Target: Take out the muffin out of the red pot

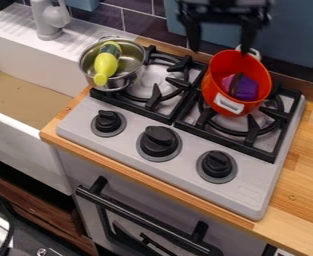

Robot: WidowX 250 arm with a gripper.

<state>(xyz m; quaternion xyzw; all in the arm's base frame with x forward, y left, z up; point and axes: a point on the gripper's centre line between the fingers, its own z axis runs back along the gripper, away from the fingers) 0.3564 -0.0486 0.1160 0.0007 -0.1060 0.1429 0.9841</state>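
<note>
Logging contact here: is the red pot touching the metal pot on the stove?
Apart. The camera view shows a wide gap, with black burner grate visible between the red pot and the metal pot.

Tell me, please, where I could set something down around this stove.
Bare: the wooden counter right of the stove, and the sink floor left of it. Crowded: the grates, with the steel pot and red pot.
</note>
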